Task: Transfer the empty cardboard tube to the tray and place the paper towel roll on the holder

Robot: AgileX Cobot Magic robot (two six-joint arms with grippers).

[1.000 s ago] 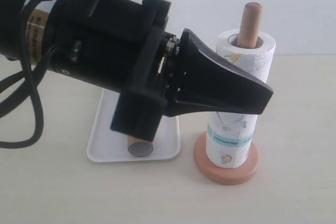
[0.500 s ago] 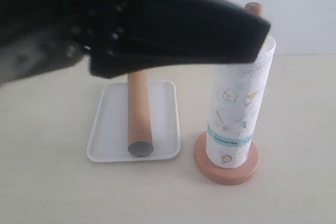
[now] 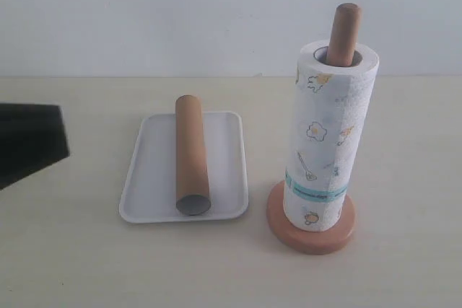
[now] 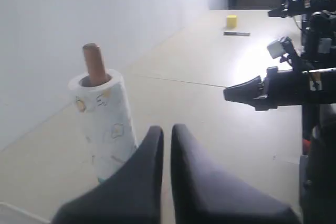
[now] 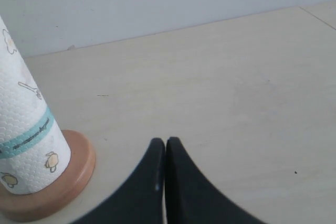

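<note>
Fingers pressed flat together and holding nothing: those are my right jaws, low over the desk. Just beside them stands the holder, its round base on the desk. The paper towel roll sits upright on that base, threaded over the pole. My left jaws are all but closed too, with a thin slit between them and nothing in it, and the roll stands a little ahead of them. Past the holder from my right jaws, the empty cardboard tube lies lengthwise in the tray, near the holder but not touching it.
</note>
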